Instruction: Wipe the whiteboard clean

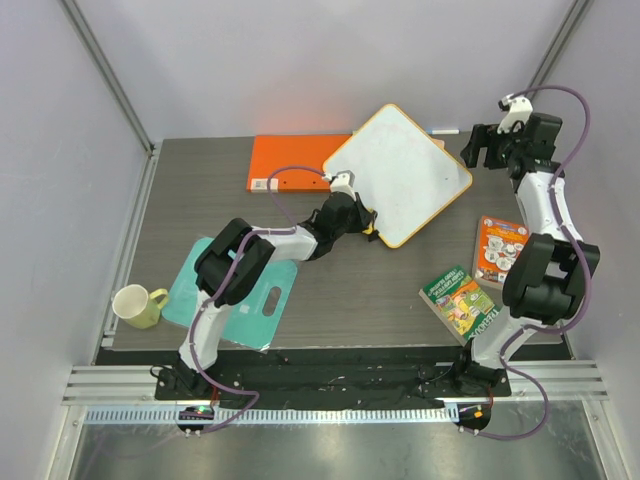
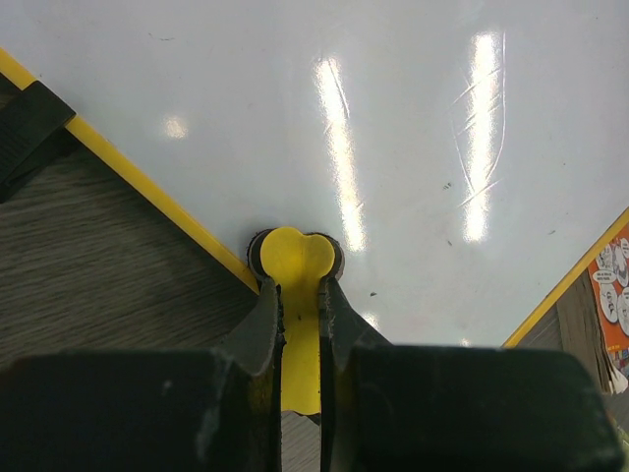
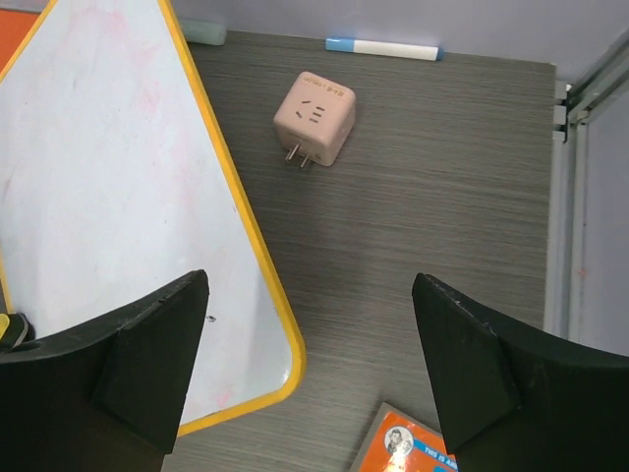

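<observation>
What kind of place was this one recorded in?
Most likely a lab test booth, not a home: plain grey walls close in a table, two robot arms stand by a metal rail at its edge, and unrelated props (mug, whiteboard, plug adapter) are scattered about.

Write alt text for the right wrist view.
The right gripper, open, hangs over a dark wood-grain table, with a corner of the yellow-rimmed whiteboard at left. A pink plug adapter lies on the table right of the board, a blue-capped marker at the far edge, and a corner of an orange book at the bottom.
</observation>
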`<state>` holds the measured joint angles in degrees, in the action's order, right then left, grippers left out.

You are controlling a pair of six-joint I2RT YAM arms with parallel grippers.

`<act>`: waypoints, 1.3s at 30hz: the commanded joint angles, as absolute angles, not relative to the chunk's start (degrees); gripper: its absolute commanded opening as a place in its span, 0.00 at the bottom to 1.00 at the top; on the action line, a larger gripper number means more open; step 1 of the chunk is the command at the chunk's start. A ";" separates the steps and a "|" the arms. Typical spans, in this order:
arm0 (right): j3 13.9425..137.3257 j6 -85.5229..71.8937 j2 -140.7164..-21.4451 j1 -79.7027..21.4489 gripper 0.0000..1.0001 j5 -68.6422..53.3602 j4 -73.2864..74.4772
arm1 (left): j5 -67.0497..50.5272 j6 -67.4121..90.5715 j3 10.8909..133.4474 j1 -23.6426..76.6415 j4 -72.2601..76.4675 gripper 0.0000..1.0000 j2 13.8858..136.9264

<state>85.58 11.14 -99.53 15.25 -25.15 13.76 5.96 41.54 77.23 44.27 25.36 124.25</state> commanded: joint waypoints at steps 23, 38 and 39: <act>80.24 8.26 -88.51 16.00 1.00 -27.33 10.72 | 9.84 32.78 69.70 46.76 27.51 0.00 114.00; 75.59 10.19 -83.68 15.91 1.00 -32.96 18.62 | 22.06 33.92 50.63 46.84 11.65 0.09 96.42; 75.24 10.37 -82.89 16.00 1.00 -33.22 19.59 | 22.15 34.27 49.75 46.76 10.12 0.18 96.24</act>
